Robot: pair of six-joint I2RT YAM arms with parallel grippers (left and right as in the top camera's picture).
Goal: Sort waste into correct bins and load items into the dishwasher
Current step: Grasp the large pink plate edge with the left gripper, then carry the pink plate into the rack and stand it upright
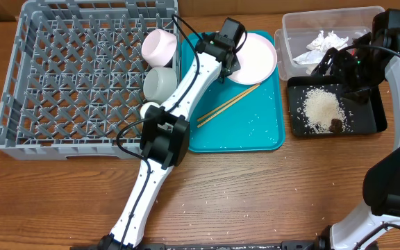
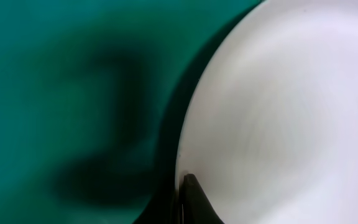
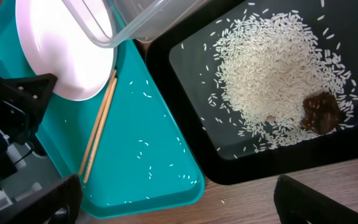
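Observation:
My left gripper (image 1: 229, 69) is shut on the left rim of the white-pinkish plate (image 1: 255, 57), which rests over the teal tray (image 1: 255, 135). The left wrist view shows its finger (image 2: 186, 186) on the plate's edge (image 2: 278, 112). The chopsticks (image 1: 228, 104) lie on the tray beside the plate. Two bowls (image 1: 160, 45) (image 1: 160, 83) and a white cup (image 1: 149, 110) sit in the grey dish rack (image 1: 75, 76). My right gripper (image 3: 179, 199) is open and empty above the black tray (image 3: 191, 124), which holds rice (image 3: 272, 74) and a brown lump (image 3: 321, 112). The napkin (image 1: 328, 40) lies in the clear tub (image 1: 297, 31). The red wrapper is out of view.
Stray rice grains lie on the teal tray (image 3: 160, 168) and on the wooden table. The left arm stretches from the table's front edge past the rack's right side. The clear tub and the black tray stand close together right of the teal tray.

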